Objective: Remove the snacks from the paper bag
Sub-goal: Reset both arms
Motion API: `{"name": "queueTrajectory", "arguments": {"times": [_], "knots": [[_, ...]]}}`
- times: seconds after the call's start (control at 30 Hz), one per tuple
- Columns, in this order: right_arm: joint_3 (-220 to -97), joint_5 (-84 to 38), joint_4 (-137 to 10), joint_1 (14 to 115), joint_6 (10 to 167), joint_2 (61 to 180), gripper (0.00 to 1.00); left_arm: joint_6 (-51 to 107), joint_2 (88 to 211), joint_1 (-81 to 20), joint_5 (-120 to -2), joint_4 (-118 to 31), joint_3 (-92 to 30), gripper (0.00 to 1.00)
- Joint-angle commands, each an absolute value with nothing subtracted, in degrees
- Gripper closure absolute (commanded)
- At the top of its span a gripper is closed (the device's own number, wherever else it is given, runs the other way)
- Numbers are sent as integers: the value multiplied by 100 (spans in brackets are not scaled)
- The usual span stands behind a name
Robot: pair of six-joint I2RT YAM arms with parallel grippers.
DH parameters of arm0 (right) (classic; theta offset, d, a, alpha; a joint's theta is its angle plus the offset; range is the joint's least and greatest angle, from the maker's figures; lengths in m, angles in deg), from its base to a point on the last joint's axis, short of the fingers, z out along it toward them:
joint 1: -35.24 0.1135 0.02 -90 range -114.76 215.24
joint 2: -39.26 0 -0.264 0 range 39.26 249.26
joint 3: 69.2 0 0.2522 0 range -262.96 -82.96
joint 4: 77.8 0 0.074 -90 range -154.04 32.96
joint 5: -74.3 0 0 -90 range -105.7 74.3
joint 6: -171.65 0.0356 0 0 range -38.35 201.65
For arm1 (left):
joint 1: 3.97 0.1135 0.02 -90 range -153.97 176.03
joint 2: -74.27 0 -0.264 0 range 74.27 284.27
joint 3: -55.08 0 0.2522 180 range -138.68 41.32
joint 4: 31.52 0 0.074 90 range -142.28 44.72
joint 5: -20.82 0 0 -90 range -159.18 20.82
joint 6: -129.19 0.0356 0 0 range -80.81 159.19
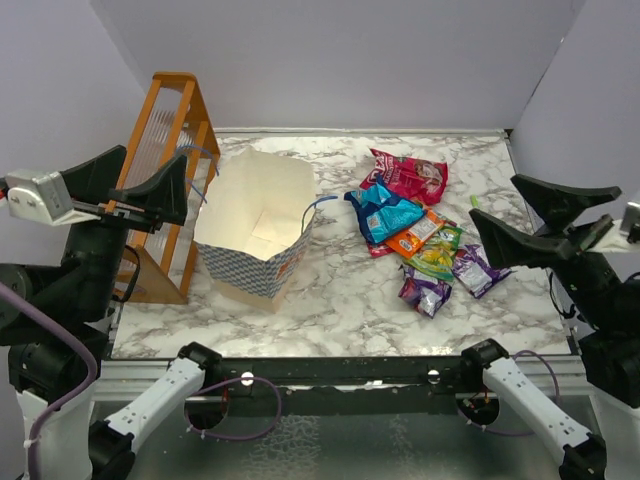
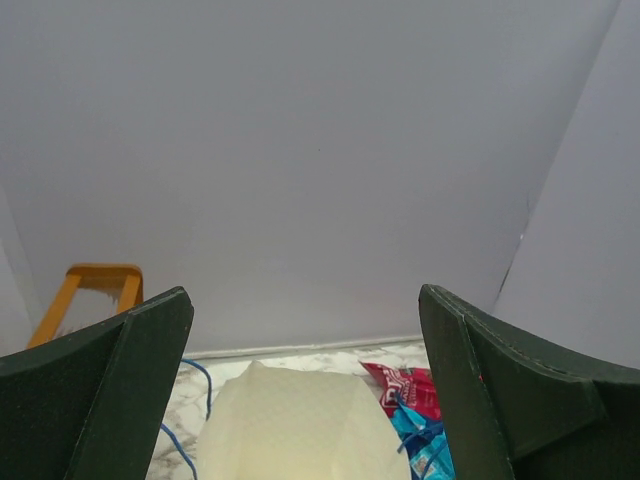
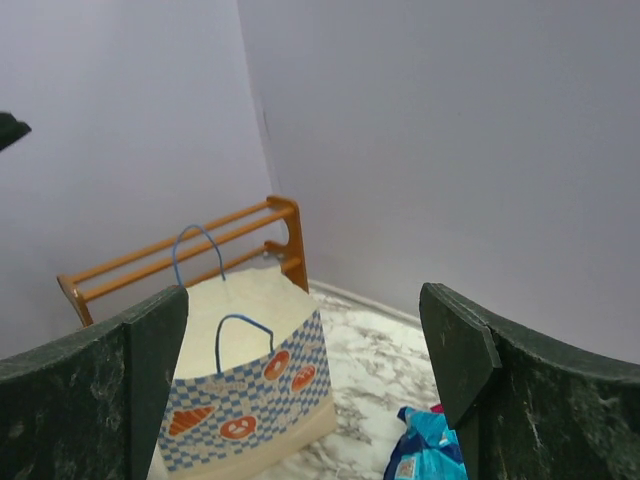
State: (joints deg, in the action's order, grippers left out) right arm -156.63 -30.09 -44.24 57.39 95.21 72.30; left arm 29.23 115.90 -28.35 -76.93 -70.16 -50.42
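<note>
The paper bag [image 1: 258, 228] stands upright and open on the marble table, left of centre; its inside looks empty. It also shows in the left wrist view [image 2: 290, 425] and in the right wrist view [image 3: 250, 390]. The snacks lie in a pile on the table to its right: a pink-red packet [image 1: 410, 175], a blue one [image 1: 385, 212], an orange one [image 1: 418, 234], a green-yellow one [image 1: 437, 252] and two purple ones [image 1: 427, 291]. My left gripper [image 1: 170, 190] is open and empty, raised left of the bag. My right gripper [image 1: 520, 225] is open and empty, raised right of the pile.
An orange wooden rack [image 1: 165, 150] stands at the left edge beside the bag. Grey walls close the table at the back and sides. A small green thing [image 1: 474, 201] lies right of the packets.
</note>
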Motion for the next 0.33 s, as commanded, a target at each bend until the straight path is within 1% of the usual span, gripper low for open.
{"name": "queueTrajectory", "arguments": {"times": [0.0,0.23,0.3], "knots": [[-15936,-2239,-4065,5737,9819,7125,1,3281,11391,-2857,-8076,-6845,-4876,0],[-15903,-1392,-4010,5738,10029,7038,1,3232,11391,-2867,-8024,-6804,-4863,1],[-16027,-934,-3779,5730,10218,7155,1,3186,11413,-2868,-8022,-6799,-4874,0]]}}
